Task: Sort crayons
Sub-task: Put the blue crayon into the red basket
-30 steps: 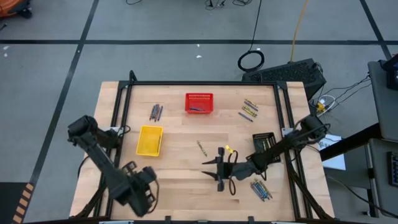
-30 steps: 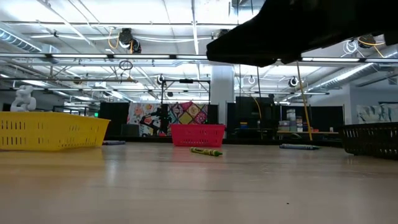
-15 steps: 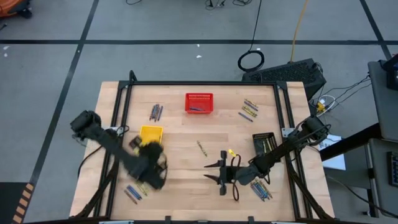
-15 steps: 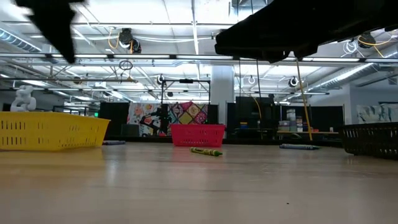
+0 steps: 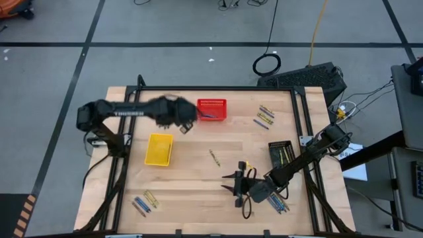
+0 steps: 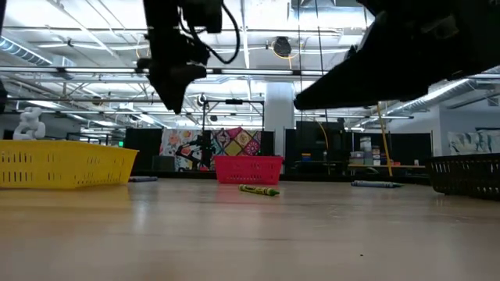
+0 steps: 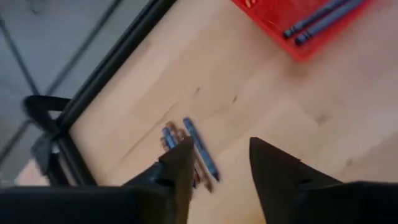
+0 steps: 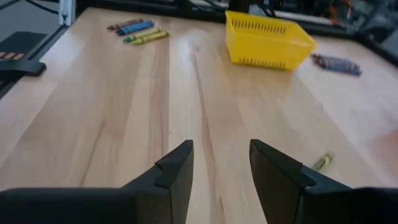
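Several crayons point(image 5: 165, 119) lie on the worktop point(image 5: 198, 168) just below the left gripper point(image 5: 187, 125), whose fingers stand spread and empty beside the red basket point(image 5: 211, 110). Right gripper point(image 5: 236, 187) hovers spread near the front edge.

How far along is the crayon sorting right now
Early to midway. Done: a few crayons lie in the red basket and the black basket. In hand: nothing; the left gripper hangs open over the blue and brown crayons by the red basket, and the right gripper waits open. Left: loose groups and a lone crayon; the yellow basket looks empty.
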